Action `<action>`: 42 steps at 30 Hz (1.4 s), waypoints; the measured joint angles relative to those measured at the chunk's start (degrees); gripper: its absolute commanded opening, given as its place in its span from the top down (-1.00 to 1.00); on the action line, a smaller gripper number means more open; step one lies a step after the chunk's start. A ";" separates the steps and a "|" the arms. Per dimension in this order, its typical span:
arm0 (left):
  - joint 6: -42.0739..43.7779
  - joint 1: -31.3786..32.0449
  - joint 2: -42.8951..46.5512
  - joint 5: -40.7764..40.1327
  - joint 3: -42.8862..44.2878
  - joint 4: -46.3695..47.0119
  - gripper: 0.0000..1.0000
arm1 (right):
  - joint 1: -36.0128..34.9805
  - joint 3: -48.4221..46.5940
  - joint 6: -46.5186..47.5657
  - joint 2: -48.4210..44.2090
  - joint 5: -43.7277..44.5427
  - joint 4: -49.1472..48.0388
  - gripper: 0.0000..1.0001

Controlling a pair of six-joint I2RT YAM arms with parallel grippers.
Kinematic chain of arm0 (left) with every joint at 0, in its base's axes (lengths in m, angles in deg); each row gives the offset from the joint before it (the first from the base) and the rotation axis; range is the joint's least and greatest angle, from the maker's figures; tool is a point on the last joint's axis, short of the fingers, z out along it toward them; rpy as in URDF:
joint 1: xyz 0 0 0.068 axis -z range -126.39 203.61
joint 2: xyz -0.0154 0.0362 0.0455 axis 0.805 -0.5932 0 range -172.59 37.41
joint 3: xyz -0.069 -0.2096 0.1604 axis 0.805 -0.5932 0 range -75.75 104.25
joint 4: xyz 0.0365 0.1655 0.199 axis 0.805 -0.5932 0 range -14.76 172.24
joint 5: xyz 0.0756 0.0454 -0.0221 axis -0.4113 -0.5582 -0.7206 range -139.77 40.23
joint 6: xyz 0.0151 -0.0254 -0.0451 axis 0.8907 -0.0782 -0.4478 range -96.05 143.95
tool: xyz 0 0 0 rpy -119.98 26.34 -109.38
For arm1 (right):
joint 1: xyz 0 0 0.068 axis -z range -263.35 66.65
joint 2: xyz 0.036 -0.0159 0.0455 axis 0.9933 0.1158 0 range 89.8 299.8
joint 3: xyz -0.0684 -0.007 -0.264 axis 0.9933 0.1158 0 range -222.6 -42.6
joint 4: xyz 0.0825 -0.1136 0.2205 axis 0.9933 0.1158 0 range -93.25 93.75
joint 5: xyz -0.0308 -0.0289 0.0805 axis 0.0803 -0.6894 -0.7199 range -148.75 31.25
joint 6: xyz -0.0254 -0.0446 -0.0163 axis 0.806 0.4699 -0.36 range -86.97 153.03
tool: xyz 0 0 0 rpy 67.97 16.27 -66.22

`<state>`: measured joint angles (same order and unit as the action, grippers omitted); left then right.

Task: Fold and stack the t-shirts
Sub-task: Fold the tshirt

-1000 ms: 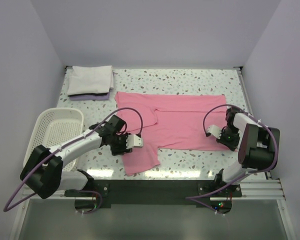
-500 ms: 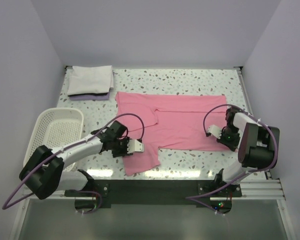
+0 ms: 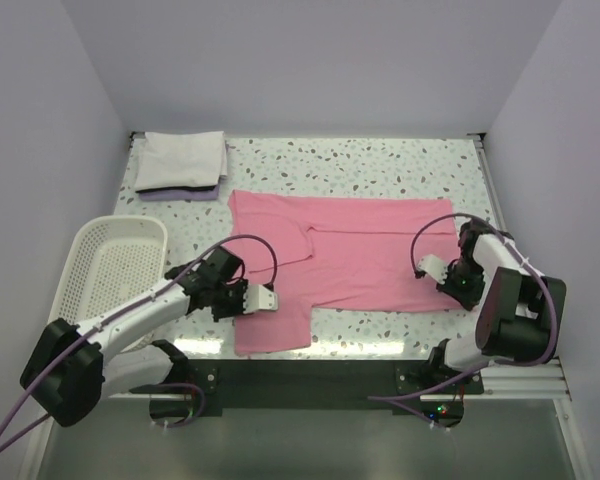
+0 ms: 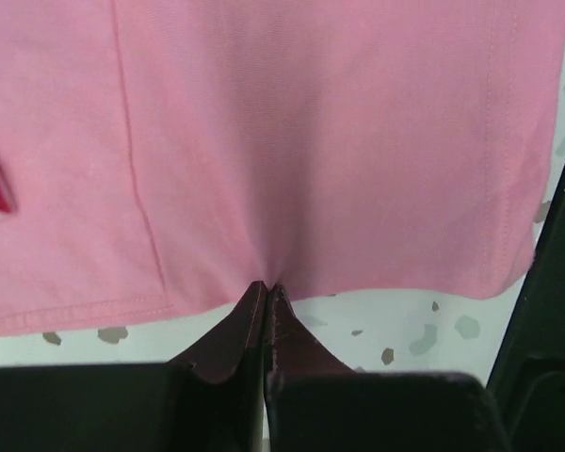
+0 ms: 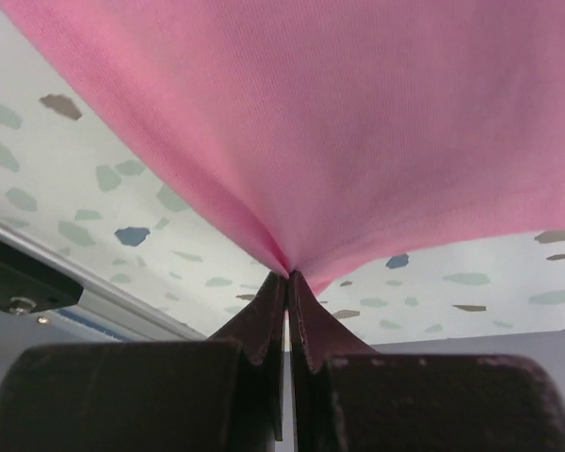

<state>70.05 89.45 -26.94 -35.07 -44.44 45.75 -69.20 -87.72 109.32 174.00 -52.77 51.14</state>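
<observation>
We judge the job roughly half done. A white cloth t-shirt folded into a rectangle (image 3: 180,160) lies at the far left corner of the speckled terrazzo-patterned table (image 3: 380,160) (a lilac edge peeks from under it, and we cannot tell what that is). The plain pink cloth short-sleeved t-shirt (image 3: 360,250) lies across the middle of the table, already folded in half along its length. The rest of its folding is left to do, and so is stacking it with the white one. The white plastic mesh basket (image 3: 120,222) sits at the left edge, apart from the pink cloth.

Both arms are on the pink shirt. The left gripper (image 3: 263,298) has its jaws pressed together on the hem of the flap nearest the arm bases. In the left wrist view the cloth puckers into the tips, so we read this as a pinch on the fabric. The right gripper (image 3: 438,270) is likewise clamped tight on the shirt's right-hand edge, and the right wrist view shows the cloth drawn up off the table into the closed tips.
</observation>
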 measured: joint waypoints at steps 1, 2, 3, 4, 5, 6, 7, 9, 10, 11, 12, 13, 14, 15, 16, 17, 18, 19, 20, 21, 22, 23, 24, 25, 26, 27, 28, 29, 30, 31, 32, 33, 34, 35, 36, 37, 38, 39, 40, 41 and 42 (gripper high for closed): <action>0.02 -0.74 0.44 0.22 0.98 -1.49 1.00 | 0.50 -0.55 0.22 -0.24 -0.52 0.79 1.00; 0.09 -1.81 0.50 0.70 2.38 -3.02 1.00 | 1.11 -1.62 0.39 -0.22 -1.09 2.05 1.00; 0.13 -2.97 0.46 1.31 4.04 -4.20 1.00 | 1.62 -2.78 0.48 -0.11 -1.42 2.75 1.00; 0.22 -4.15 0.28 1.70 5.84 -5.25 1.00 | 2.01 -4.11 0.63 0.07 -1.79 3.45 1.00; 0.35 -4.96 0.00 2.10 7.43 -5.99 1.00 | 2.25 -5.40 0.70 0.24 -2.29 4.17 1.00; 0.52 -6.12 -0.61 2.58 9.42 -6.56 1.00 | 2.40 -6.91 0.79 0.52 -2.69 4.79 1.00; 0.63 -6.99 -1.38 2.99 11.19 -6.88 1.00 | 2.43 -8.11 0.83 0.79 -2.91 5.11 1.00; 0.79 -8.44 -3.37 3.61 14.51 -7.54 1.00 | 2.43 -9.90 0.87 1.36 -3.37 5.55 1.00; 0.94 -8.96 -4.52 3.78 15.96 -7.85 1.00 | 2.40 -10.86 0.87 1.84 -3.78 5.90 1.00; 1.03 -9.44 -5.75 3.98 17.33 -8.20 1.00 | 2.43 -11.72 0.87 2.45 -3.98 6.29 1.00; 1.07 -9.90 -7.02 4.09 18.64 -8.26 1.00 | 2.43 -12.35 0.90 2.86 -4.07 6.54 1.00; 1.09 -10.27 -8.33 4.13 20.09 -8.61 1.00 | 2.43 -13.18 0.87 3.48 -4.09 6.93 1.00; 1.18 -10.69 -9.70 4.15 21.66 -8.94 1.00 | 2.43 -14.16 0.87 4.13 -4.20 7.34 1.00; 1.25 -10.93 -10.80 4.15 22.86 -8.92 1.00 | 2.43 -15.17 0.85 4.83 -4.26 7.63 1.00; 1.31 -11.23 -12.26 4.15 24.37 -9.05 1.00 | 2.43 -16.26 0.81 5.60 -4.33 7.87 1.00; 1.44 -11.54 -13.81 4.17 26.03 -9.31 1.00 | 2.43 -17.53 0.76 6.56 -4.44 8.26 1.00; 1.51 -11.80 -15.30 4.15 27.54 -9.22 1.00 | 2.43 -18.93 0.66 7.56 -4.52 8.57 1.00; 1.53 -12.04 -16.68 4.11 28.89 -9.18 1.00 | 2.43 -20.81 0.63 8.98 -4.63 8.70 1.00; 1.55 -12.33 -17.86 4.13 30.12 -9.25 1.00 | 2.43 -21.29 0.63 9.33 -4.63 8.70 1.00; 1.64 -12.74 -18.95 4.13 31.12 -9.20 1.00 | 2.43 -22.47 0.61 10.21 -4.63 8.81 1.00; 1.68 -13.22 -19.89 4.13 31.98 -9.20 1.00 | 2.43 -23.63 0.61 11.04 -4.68 8.94 1.00; 1.73 -13.79 -20.76 4.11 32.85 -9.29 1.00 | 2.43 -24.83 0.61 11.87 -4.66 9.11 1.00; 1.75 -14.40 -21.66 4.09 33.81 -9.29 1.00 | 2.43 -26.05 0.59 12.68 -4.68 9.25 1.00; 1.77 -14.97 -22.51 4.11 34.69 -9.27 1.00 | 2.43 -27.34 0.59 13.53 -4.72 9.53 1.00; 1.77 -15.45 -23.30 4.11 35.54 -9.16 1.00 | 2.43 -28.52 0.57 14.47 -4.83 9.51 1.00; 1.75 -15.87 -24.09 4.11 36.33 -9.07 1.00 | 2.43 -29.70 0.46 15.43 -5.03 9.55 1.00; 1.75 -16.11 -24.79 4.11 36.98 -9.03 1.00 | 2.43 -30.86 0.37 16.48 -5.09 9.66 1.00; 1.73 -16.37 -25.64 4.11 37.79 -8.90 1.00 | 2.43 -31.87 0.24 17.42 -5.16 9.64 1.00; 1.73 -16.48 -26.43 4.11 38.51 -8.81 1.00 | 2.43 -32.74 0.17 18.27 -5.22 9.66 1.00; 1.73 -16.68 -27.19 4.11 39.28 -8.79 1.00 | 2.43 -33.40 0.15 18.82 -5.25 9.75 1.00; 1.73 -16.72 -27.96 4.11 39.98 -8.74 1.00 | 2.40 -34.10 0.07 19.50 -5.25 9.75 1.00; 1.73 -16.83 -28.72 4.11 40.68 -8.76 1.00 | 2.40 -34.86 -0.04 20.22 -5.25 9.81 1.00; 1.75 -16.96 -29.49 4.13 41.38 -8.72 1.00 | 2.40 -35.43 -0.15 20.63 -5.27 9.92 1.00; 1.77 -17.11 -30.25 4.13 42.05 -8.66 1.00 | 2.40 -36.09 -0.22 21.20 -5.27 9.92 1.00; 1.92 -17.33 -30.99 4.11 42.64 -8.57 1.00 | 2.36 -36.74 -0.26 21.66 -5.27 9.92 1.00; 2.05 -17.57 -31.69 4.13 43.21 -8.57 1.00 | 2.32 -37.35 -0.28 22.12 -5.27 9.92 1.00; 2.14 -17.86 -32.33 4.13 43.63 -8.48 1.00 | 2.23 -37.90 -0.35 22.51 -5.25 9.92 1.00; 2.27 -18.16 -32.87 4.13 43.91 -8.44 1.00 | 2.10 -38.38 -0.39 22.95 -5.25 9.92 1.00; 2.49 -18.34 -33.22 4.13 44.13 -8.46 1.00 | 1.95 -38.84 -0.44 23.37 -5.22 9.90 1.00; 2.56 -18.53 -33.57 4.13 44.24 -8.37 1.00 | 1.66 -39.28 -0.44 23.74 -5.20 9.88 1.00; 2.64 -18.69 -33.88 4.11 44.30 -8.35 1.00 | 1.46 -39.67 -0.44 24.04 -5.16 9.90 1.00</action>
<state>72.70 70.76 -60.82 -30.96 -0.14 37.40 -67.74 -127.39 108.88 198.05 -57.93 61.04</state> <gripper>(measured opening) 0.018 0.011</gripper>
